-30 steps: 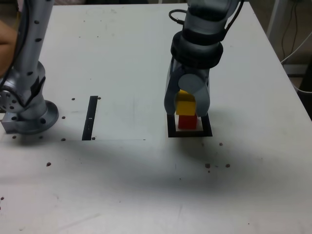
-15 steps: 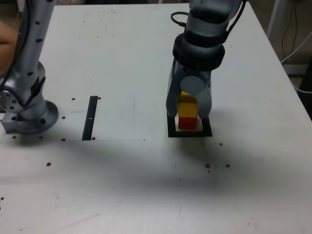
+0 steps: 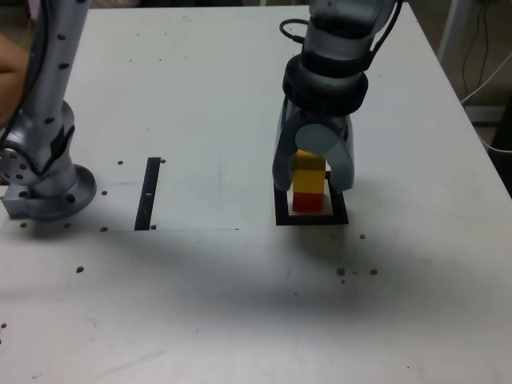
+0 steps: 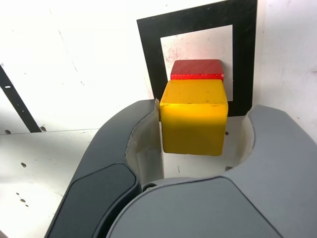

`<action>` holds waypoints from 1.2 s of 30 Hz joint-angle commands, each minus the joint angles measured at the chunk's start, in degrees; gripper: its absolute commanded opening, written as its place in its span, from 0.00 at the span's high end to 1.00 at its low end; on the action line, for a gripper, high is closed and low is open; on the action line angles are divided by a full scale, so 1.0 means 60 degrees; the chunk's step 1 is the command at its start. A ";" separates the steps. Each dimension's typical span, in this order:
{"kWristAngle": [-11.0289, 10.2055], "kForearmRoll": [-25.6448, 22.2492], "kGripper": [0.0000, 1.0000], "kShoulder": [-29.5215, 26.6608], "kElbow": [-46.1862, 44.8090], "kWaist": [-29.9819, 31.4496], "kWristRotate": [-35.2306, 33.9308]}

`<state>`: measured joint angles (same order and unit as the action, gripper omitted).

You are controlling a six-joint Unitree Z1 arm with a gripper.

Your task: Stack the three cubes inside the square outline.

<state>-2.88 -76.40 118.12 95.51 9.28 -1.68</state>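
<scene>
In the wrist view the gripper (image 4: pixel 195 144) stands open around the yellow cube (image 4: pixel 194 116): one jaw touches or nearly touches the cube's side and the other stands clear, so nothing is clamped. The yellow cube rests on the red cube (image 4: pixel 197 69), whose top edge shows just beyond it, and both sit inside the square outline (image 4: pixel 148 54). This looks like a release, the jaws parted so the cube stays where it is set.

From the exterior view the arm hangs over the stack, gripper (image 3: pixel 314 172) pointing down and straddling the yellow cube (image 3: pixel 307 177) above the red cube (image 3: pixel 307 201). The green cube is not in view, so the stack looks one short.
</scene>
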 commanded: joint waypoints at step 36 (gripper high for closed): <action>-0.1303 -0.0587 0.01 -0.0705 0.1170 -0.3106 0.3264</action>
<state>-10.56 -79.82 113.32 102.05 -8.57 17.20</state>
